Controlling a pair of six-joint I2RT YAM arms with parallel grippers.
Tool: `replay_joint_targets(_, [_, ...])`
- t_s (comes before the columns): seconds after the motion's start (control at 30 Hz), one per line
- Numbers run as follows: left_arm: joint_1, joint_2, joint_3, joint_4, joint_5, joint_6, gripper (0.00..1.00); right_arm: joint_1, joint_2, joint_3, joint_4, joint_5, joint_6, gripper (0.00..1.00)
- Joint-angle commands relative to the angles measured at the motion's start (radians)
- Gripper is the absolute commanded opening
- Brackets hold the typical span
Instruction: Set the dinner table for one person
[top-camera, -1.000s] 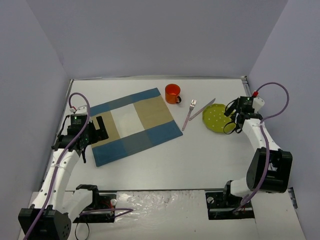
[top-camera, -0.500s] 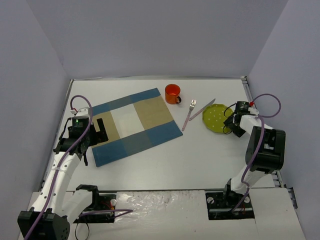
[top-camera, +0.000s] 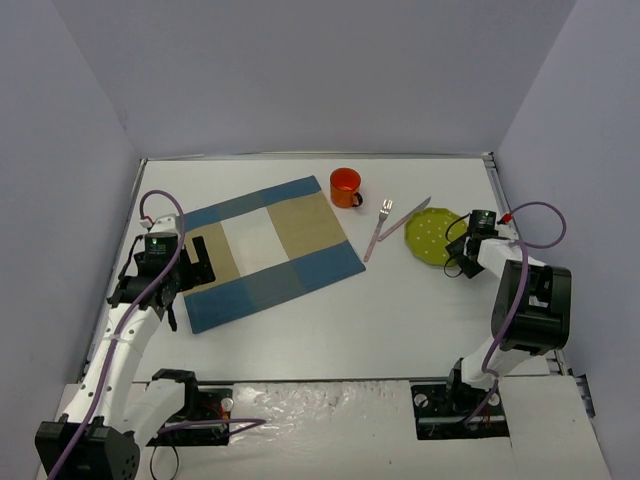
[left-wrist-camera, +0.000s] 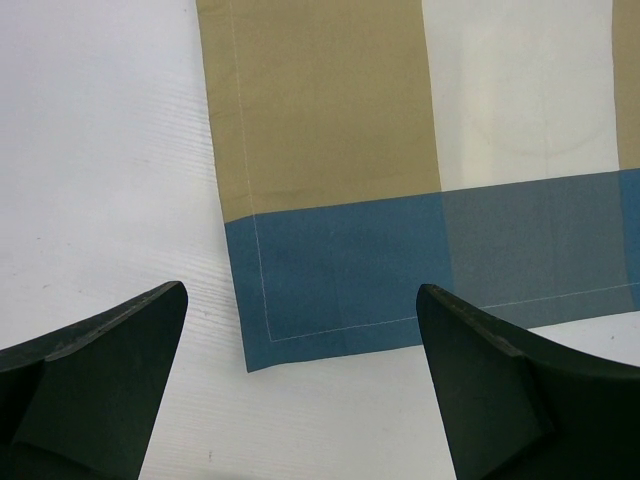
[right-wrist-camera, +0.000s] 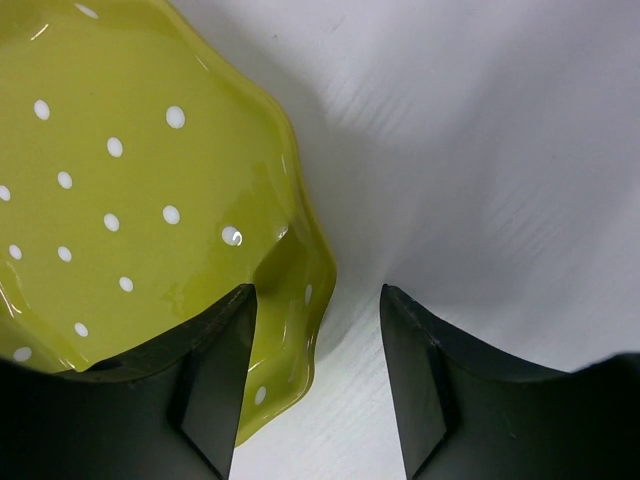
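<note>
**Top view:** On the white dinner table (top-camera: 400, 310), the right gripper (top-camera: 460, 258) has come down over the last second at the near-right rim of the green dotted plate (top-camera: 428, 236), so a pickup looks close. The left gripper (top-camera: 203, 258) hovers at the checked placemat (top-camera: 270, 252).

**Left wrist:** The fingers are spread wide and empty above the placemat's blue corner.

**Right wrist:** The fingers are moderately parted and straddle the plate's scalloped rim, not yet clamped. Whether they touch it is unclear.
</note>
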Motion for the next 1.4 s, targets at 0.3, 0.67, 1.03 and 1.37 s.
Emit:
replay_joint_targets(0.3, [-0.01, 0.0, 0.019, 0.036, -0.036, 0.009, 0.97, 0.013, 0.042, 0.005, -0.036, 0.02, 0.065, 0.18])
replay_joint_targets(0.67, [-0.012, 0.001, 0.021, 0.027, -0.039, 0.004, 0.97, -0.019, -0.144, 0.03, -0.035, -0.016, 0.03, 0.0])
replay_joint_targets(1.03, [-0.013, 0.022, 0.165, -0.081, -0.012, -0.026, 0.97, -0.014, -0.348, 0.088, -0.014, -0.081, -0.048, 0.0])
replay_joint_targets(1.37, [-0.013, 0.035, 0.286, -0.156, 0.008, -0.024, 0.97, 0.162, -0.396, 0.226, -0.013, -0.19, -0.144, 0.0])
